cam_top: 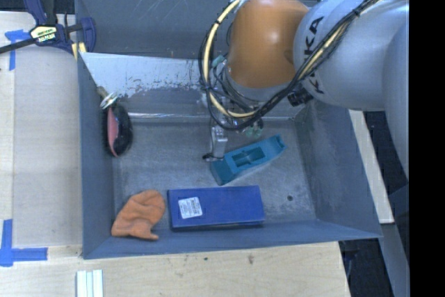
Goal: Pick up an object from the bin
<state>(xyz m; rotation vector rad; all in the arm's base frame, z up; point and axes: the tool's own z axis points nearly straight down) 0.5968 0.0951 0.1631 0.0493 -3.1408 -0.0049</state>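
Observation:
My gripper (217, 147) reaches down into the middle of the bin, one metal finger showing below the orange cover. Its tip stands just at the left end of a teal-blue plastic tool (247, 158) that lies tilted on the bin floor. Nothing shows between the fingers. A flat dark-blue box (215, 206) with a white label lies in front of it, near the front wall.
An orange cloth (140, 215) is crumpled in the front left corner, beside the blue box. A black and pink brush-like thing (117, 131) with a metal ring lies along the left wall. The arm and its cables cover the bin's back right.

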